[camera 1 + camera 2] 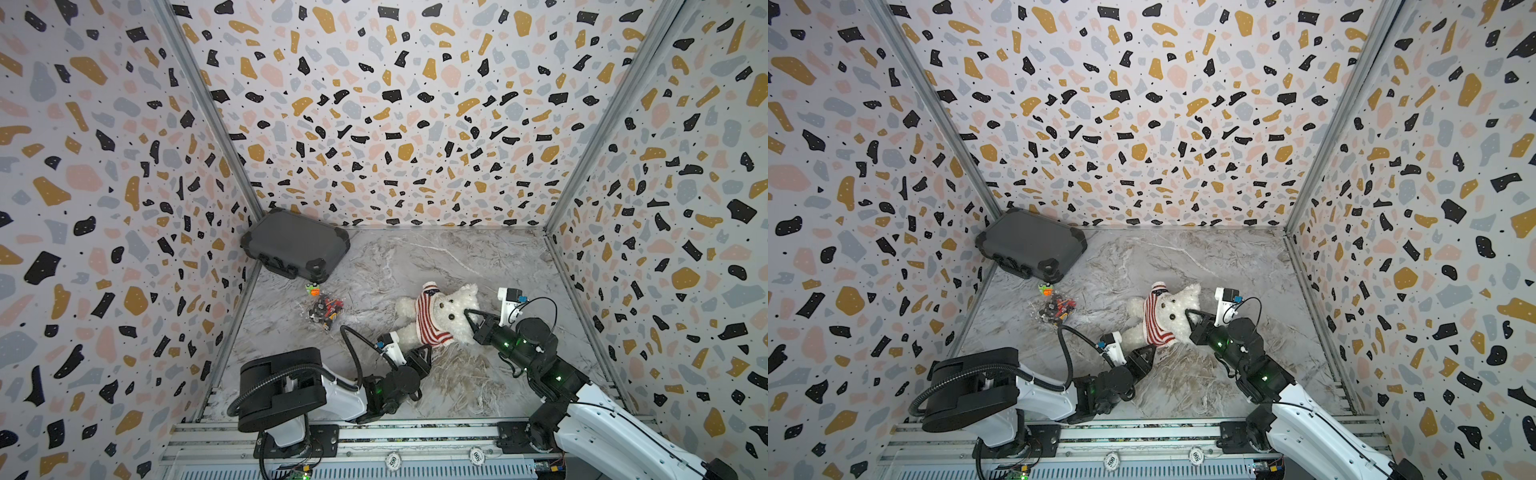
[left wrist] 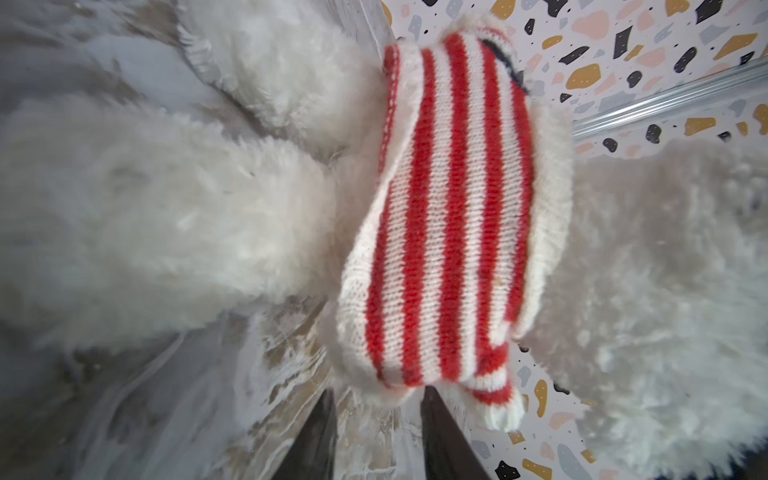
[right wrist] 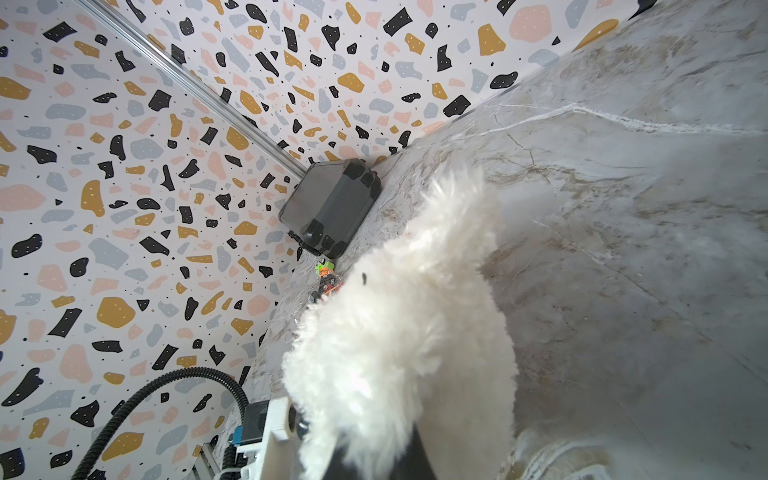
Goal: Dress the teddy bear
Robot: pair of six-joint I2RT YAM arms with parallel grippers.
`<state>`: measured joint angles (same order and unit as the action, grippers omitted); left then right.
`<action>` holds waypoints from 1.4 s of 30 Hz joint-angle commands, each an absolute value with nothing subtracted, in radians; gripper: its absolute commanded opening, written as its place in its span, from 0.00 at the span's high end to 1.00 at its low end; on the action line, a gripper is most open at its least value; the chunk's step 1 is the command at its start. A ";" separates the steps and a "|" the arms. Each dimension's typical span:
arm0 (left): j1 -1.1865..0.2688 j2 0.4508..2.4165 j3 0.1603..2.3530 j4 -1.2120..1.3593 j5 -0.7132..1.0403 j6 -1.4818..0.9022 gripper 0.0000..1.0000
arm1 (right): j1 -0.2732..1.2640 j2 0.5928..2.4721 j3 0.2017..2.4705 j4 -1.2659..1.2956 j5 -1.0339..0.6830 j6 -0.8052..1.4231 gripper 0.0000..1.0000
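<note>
Here right jaws pinch the teddy bear (image 1: 456, 302); left jaws gape nearby.

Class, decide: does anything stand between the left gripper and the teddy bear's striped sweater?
Nothing visible does. The left gripper points its open fingers straight at the sweater hem on the teddy bear, with only bare table between. The right gripper is shut on the bear's head.

The fingertips of the right gripper (image 1: 469, 313) are buried in the fur of the teddy bear (image 3: 395, 332). In the left wrist view, the fingers of the left gripper (image 2: 378, 392) are cut off by the frame edge. The hem of the striped sweater (image 2: 449, 208) is not pinched yet. The pile of small coloured parts (image 1: 324, 311) is too small to be identified.
</note>
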<state>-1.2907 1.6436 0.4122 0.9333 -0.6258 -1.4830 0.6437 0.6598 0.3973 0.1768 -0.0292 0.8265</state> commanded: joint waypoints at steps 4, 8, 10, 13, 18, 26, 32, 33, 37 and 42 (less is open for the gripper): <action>-1.265 1.706 0.433 1.067 -0.611 -1.499 0.68 | 0.649 0.642 0.407 0.216 -0.023 0.833 1.00; -1.257 1.709 0.442 1.062 -0.606 -1.490 0.71 | 0.648 0.641 0.404 0.212 -0.024 0.832 1.00; -1.254 1.710 0.442 1.061 -0.605 -1.489 0.74 | 0.649 0.639 0.402 0.214 -0.025 0.834 1.00; -1.249 1.715 0.446 1.062 -0.598 -1.486 0.78 | 0.650 0.642 0.400 0.216 -0.024 0.834 1.00; -1.244 1.738 0.459 1.076 -0.582 -1.488 0.90 | 0.650 0.643 0.410 0.211 -0.021 0.827 1.00; -1.244 1.756 0.446 1.064 -0.548 -1.498 1.00 | 0.649 0.643 0.419 0.204 -0.011 0.817 1.00; -1.244 1.729 0.377 1.022 -0.561 -1.498 1.00 | 0.648 0.630 0.435 0.182 0.007 0.798 1.00; -1.244 1.717 0.370 0.996 -0.564 -1.494 1.00 | 0.649 0.626 0.438 0.178 0.012 0.794 1.00; -1.244 1.652 0.357 0.875 -0.581 -1.458 1.00 | 0.646 0.617 0.449 0.161 0.021 0.785 1.00; -1.244 1.563 0.374 0.667 -0.597 -1.384 1.00 | 0.644 0.613 0.463 0.137 0.030 0.773 1.00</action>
<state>-1.2510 1.5970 0.3729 0.8413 -0.5625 -1.4540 0.6476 0.6384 0.3977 0.1215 -0.0063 0.8017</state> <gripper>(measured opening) 0.044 0.080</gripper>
